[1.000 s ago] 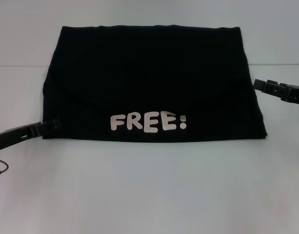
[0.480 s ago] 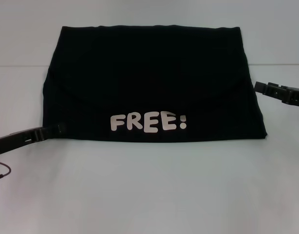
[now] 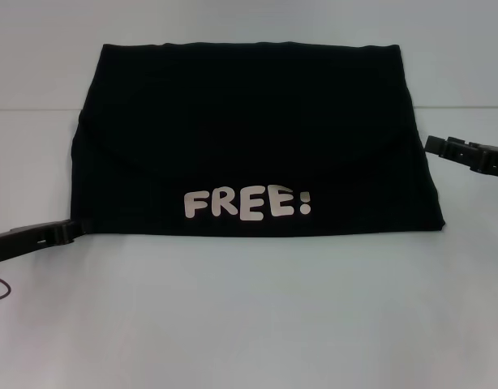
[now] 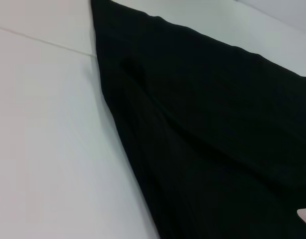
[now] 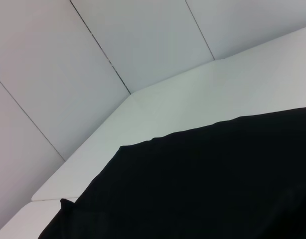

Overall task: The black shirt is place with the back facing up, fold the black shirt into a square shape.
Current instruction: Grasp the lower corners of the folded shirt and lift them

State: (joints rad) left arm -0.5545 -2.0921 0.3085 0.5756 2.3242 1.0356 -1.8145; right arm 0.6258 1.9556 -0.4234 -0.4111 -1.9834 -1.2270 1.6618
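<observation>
The black shirt (image 3: 249, 138) lies flat in the middle of the white table, folded into a wide rectangle with a curved fold line across it and white "FREE!" lettering (image 3: 247, 204) near its front edge. My left gripper (image 3: 70, 229) is low over the table at the shirt's near left corner, its tip right at the fabric's edge. My right gripper (image 3: 431, 145) hovers just off the shirt's right edge, about halfway along it. In the left wrist view the shirt (image 4: 218, 124) fills the frame beside bare table. The right wrist view shows the shirt (image 5: 218, 179) below the white walls.
The white table (image 3: 249, 324) stretches in front of the shirt and to both sides. A seam in the tabletop (image 3: 30, 109) runs behind the shirt's left side. White wall panels (image 5: 93, 59) rise past the table's far edge.
My left gripper has come down a little from just over the shirt's near left corner. The right gripper and the shirt have barely moved.
</observation>
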